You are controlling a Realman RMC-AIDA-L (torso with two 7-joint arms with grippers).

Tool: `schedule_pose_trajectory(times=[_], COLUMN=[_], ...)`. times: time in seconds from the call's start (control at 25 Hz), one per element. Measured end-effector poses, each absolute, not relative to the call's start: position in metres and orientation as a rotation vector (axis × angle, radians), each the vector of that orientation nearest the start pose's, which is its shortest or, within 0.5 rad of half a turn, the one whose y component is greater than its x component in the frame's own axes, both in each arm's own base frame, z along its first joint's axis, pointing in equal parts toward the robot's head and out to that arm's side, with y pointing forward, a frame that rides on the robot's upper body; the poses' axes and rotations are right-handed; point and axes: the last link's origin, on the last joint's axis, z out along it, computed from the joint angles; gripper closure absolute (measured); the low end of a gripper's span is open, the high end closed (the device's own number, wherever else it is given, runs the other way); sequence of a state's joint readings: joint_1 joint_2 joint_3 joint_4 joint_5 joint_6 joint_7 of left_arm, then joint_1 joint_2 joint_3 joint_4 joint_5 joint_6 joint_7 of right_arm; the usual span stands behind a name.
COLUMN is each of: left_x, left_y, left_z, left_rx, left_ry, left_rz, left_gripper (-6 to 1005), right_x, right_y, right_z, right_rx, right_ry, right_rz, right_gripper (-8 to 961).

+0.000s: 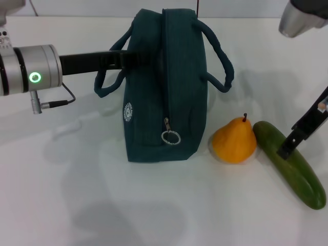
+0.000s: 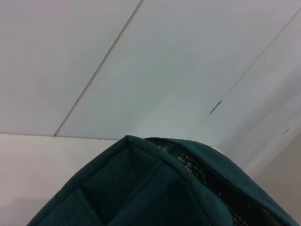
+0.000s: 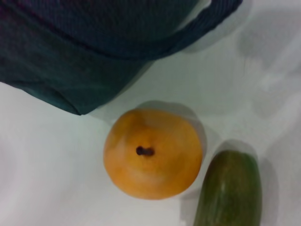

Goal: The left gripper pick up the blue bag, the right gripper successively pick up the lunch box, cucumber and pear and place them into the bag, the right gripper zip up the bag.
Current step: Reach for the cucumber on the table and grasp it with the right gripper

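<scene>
On the white tabletop (image 1: 102,205) the blue bag (image 1: 164,87) stands upright, zipper open, ring pull (image 1: 171,137) hanging low. The left pincer (image 1: 120,59) reaches its near handle; its grip cannot be told. The pear (image 1: 234,140) sits beside the bag, close to the cucumber (image 1: 294,169). The right pincer (image 1: 302,128) hovers over the cucumber, grip unclear.

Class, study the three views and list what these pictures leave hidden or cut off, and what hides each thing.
- Left gripper: head view, one finger shows in front of the blue bag; the other is hidden.
- Right gripper: head view, one finger shows above the cucumber; the rest is cut off by the edge.
- Lunch box: in no view.
- Cucumber: right wrist view, only one end shows.
- Bag interior: mostly hidden by fabric.
</scene>
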State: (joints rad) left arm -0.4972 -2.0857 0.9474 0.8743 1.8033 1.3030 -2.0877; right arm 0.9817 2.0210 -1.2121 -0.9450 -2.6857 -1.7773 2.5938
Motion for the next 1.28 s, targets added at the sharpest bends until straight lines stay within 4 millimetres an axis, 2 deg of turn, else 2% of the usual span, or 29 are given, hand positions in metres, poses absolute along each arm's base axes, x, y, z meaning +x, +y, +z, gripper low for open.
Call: schedule_pose_trajectory(times=[0.64,1.28], left_x=[-0.227,-0.224], left_y=[0.373,0.374], left_z=[0.015,0.015], left_rx=[-2.412,-2.417], left_ry=[-1.265,-1.258], left_rz=[-0.803,-0.804], left_gripper=[961,961], right_x=[0.161,0.169], right_y=[0.382,0.383], right_z=[-0.004,-0.012], right_rx=[-2.608,-2.596], right_ry=[1.120,1.120], right_rz=[-0.901,-0.910], right_gripper=[97,97])
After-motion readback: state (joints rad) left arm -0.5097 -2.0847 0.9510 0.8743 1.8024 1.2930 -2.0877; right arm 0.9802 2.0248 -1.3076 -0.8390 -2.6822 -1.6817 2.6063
